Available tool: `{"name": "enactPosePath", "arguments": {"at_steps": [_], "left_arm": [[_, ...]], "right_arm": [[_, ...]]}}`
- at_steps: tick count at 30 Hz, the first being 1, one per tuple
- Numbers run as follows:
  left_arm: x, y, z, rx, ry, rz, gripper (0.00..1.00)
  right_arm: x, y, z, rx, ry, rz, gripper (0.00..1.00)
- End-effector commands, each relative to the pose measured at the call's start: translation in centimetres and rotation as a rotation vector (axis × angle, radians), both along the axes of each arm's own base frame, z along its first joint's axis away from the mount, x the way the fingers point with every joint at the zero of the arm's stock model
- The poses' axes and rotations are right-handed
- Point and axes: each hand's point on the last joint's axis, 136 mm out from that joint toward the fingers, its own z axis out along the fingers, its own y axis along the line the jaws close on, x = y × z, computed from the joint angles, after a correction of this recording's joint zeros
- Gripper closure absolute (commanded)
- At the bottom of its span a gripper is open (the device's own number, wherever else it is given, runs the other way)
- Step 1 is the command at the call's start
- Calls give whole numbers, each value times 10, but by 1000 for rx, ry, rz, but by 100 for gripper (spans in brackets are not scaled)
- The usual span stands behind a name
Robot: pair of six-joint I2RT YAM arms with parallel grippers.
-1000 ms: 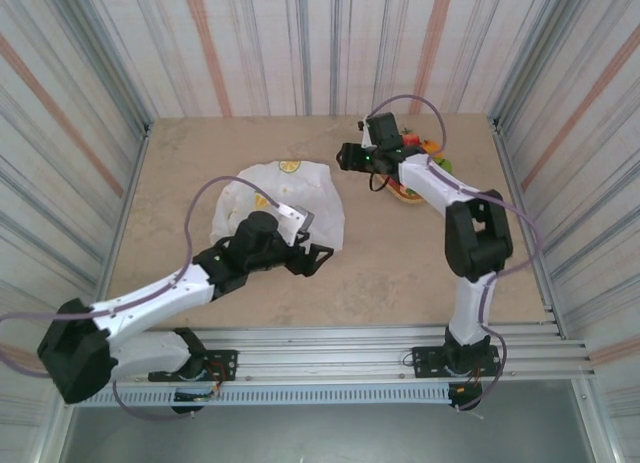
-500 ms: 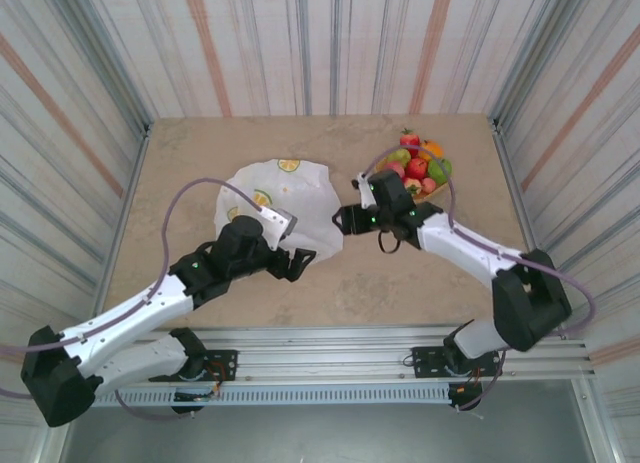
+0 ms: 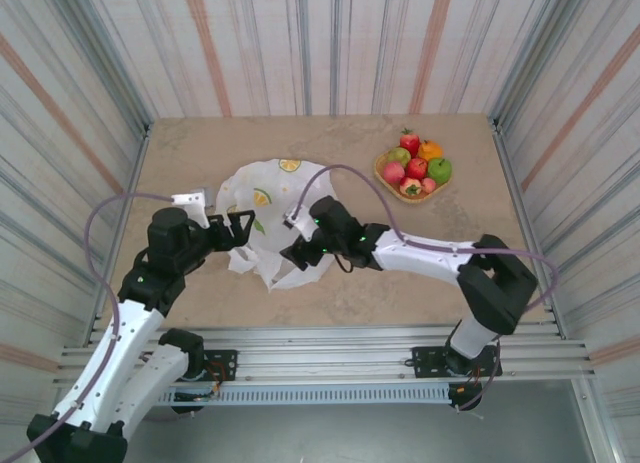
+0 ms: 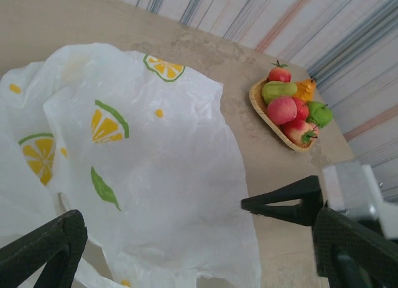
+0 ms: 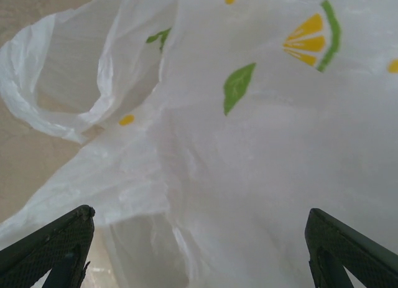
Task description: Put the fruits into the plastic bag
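Striped corrugated walls [image 3: 300, 43] enclose a beige stone-look table [image 3: 420, 273]. Plastic bag [image 3: 278, 198] lies crumpled left of centre, lemon print up, its near edge bunched between the two arms. Left gripper [image 3: 243, 226] sits at the bag's left edge; the left wrist view shows the left gripper [image 4: 160, 213] spread wide, dark fingers [image 4: 43, 250] on either side of the film and nothing pinched. Right gripper [image 3: 298, 251] is at the bunched near-right edge; in its own view the right gripper [image 5: 199, 212] is also parted wide, fingers [image 5: 43, 244] straddling white film, with a handle loop [image 5: 62, 83] lying just ahead to the left. Neither holds anything. Judgement: both arms are posed on opposite sides of the bag to take hold of it and pull the mouth apart, since a flat bag cannot receive fruit. Fruits [image 3: 415, 168] are all piled in the tan woven tray [image 3: 381, 167] toward the far right corner, well apart from the bag; the left wrist view shows the fruits [image 4: 283, 109] heaped there too. None bagged yet. Risk: thin film may slip or the jaws may catch both layers together, keeping the mouth shut.
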Motion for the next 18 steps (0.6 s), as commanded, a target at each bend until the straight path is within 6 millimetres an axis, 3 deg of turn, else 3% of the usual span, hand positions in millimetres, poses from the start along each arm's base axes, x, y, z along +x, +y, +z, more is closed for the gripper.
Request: {"name": "enactPosePath", "arguments": {"at_steps": [1,4,11,14,18], "left_arm": [[-7,-1,-9,-20,62,-15,1],[-6,2,-15,2,75,-3,1],[3,4,-26,29,105,10,1],[7,3,-26,31,103,15,1],[8,2,-25,31,110,9,1]], "right_arm": [[0,14,4,-33,-97,35,11],[-14,11,3,-46,-90,52,12],[-83,8,-13,-161,-87,204,12],[-94,18,-26,-205,-111,225,12],[-93,33,-40,-253,-155,232,12]]}}
